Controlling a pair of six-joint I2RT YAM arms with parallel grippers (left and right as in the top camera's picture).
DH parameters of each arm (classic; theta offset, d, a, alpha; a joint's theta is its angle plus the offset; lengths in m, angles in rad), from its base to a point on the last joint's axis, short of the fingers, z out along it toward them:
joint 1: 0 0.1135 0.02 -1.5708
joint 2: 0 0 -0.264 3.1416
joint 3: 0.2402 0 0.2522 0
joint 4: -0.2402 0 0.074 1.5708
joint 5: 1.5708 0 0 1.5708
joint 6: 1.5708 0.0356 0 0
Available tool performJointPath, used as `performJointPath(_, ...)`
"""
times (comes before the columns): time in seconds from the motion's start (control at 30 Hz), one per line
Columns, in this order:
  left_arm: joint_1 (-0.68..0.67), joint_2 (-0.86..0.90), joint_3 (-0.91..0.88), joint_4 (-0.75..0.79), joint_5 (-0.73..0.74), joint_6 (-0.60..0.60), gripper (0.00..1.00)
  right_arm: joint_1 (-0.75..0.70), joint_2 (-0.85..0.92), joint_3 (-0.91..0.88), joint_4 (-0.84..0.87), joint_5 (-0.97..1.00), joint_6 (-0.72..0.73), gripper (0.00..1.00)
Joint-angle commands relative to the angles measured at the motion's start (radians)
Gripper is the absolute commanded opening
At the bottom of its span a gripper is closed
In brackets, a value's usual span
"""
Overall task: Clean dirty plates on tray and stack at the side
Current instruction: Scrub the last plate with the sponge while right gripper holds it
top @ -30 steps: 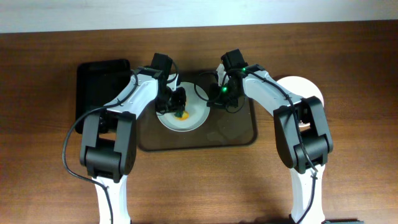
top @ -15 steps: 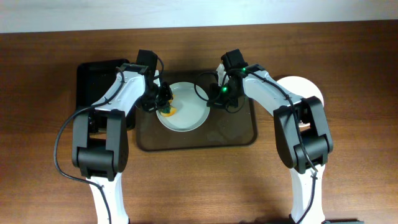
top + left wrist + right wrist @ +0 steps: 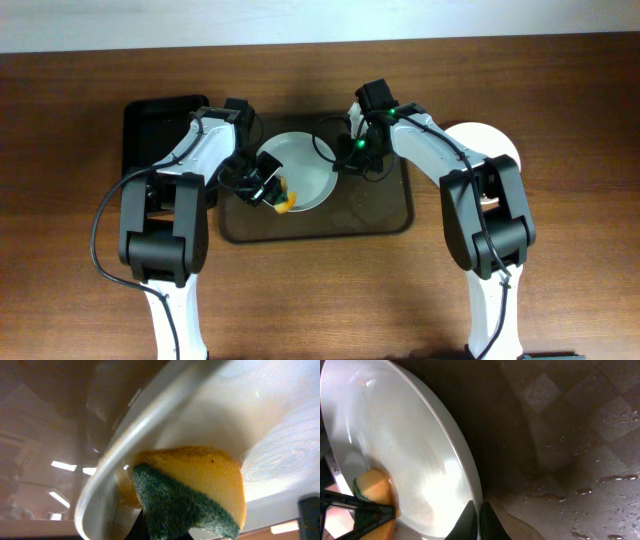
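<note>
The left gripper [image 3: 268, 190] is clamped on a yellow-and-green sponge [image 3: 195, 485], which is pressed against the inner rim of 1 white plate [image 3: 410, 455] directly ahead of its fingers. The right gripper [image 3: 478, 521] is closed on that plate's opposite rim, which appears lifted off the wet brown tray [image 3: 380, 205] lying beneath both grippers. A 2nd plate [image 3: 495, 140] is seen on the table [image 3: 560, 280], well off the right gripper's outer side, partly hidden by the arm.
</note>
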Motion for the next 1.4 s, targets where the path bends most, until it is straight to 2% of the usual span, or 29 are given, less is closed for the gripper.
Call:
performJointPath(0.0,-0.019,0.063,-0.037,-0.002,0.138,-0.039,0.0,-0.003,0.0,-0.003,-0.003,0.019,-0.007,0.04)
performJointPath(0.13,-0.019,0.063,-0.037,0.0,0.234,-0.039,0.01,-0.003,0.0,-0.003,-0.003,0.02,-0.007,0.04)
performJointPath(0.23,-0.019,0.063,-0.037,0.029,0.135,-0.04,0.01,-0.003,0.0,-0.003,-0.002,0.02,-0.007,0.04)
performJointPath(0.27,-0.019,0.063,-0.037,0.041,0.047,-0.044,0.01,-0.003,0.0,-0.003,-0.003,0.02,-0.007,0.04)
performJointPath(0.33,-0.02,0.063,-0.037,0.051,-0.231,-0.117,0.01,-0.003,0.0,-0.003,-0.003,0.019,-0.007,0.04)
performJointPath(0.4,-0.023,0.063,-0.037,0.1,-0.455,-0.133,0.01,-0.003,0.0,-0.003,-0.003,0.019,-0.007,0.04)
performJointPath(0.53,-0.045,0.063,-0.037,0.203,-0.777,-0.132,0.01,-0.003,0.0,-0.003,-0.003,0.019,-0.007,0.04)
performJointPath(0.6,-0.063,0.063,-0.037,0.268,-0.842,-0.094,0.01,-0.003,0.0,-0.003,-0.003,0.019,-0.007,0.04)
performJointPath(0.73,-0.105,0.063,-0.037,0.406,-0.843,0.188,0.0,-0.003,0.0,-0.003,-0.003,0.019,-0.007,0.04)
performJointPath(0.8,-0.133,0.063,-0.037,0.428,-0.842,0.43,0.0,-0.003,0.0,-0.003,-0.003,0.019,-0.007,0.04)
performJointPath(0.83,-0.143,0.063,-0.037,0.435,-0.825,0.505,0.01,-0.003,0.0,-0.003,-0.003,0.019,-0.007,0.04)
performJointPath(0.93,-0.145,0.063,-0.037,0.435,-0.697,0.587,0.0,-0.003,0.0,-0.003,-0.003,0.02,-0.007,0.04)
performJointPath(1.07,-0.097,0.062,-0.037,0.406,-0.327,0.603,0.0,-0.003,0.0,-0.003,-0.003,0.019,-0.008,0.04)
performJointPath(1.17,-0.031,0.058,-0.027,0.366,-0.046,0.685,0.0,-0.003,0.0,-0.003,-0.008,0.019,-0.008,0.04)
performJointPath(1.23,0.01,0.051,0.022,0.313,0.027,0.685,0.0,-0.003,0.0,-0.003,-0.018,0.019,-0.008,0.04)
performJointPath(1.37,0.069,-0.021,0.177,0.206,0.036,0.7,0.0,-0.003,0.0,-0.003,-0.022,0.019,-0.007,0.04)
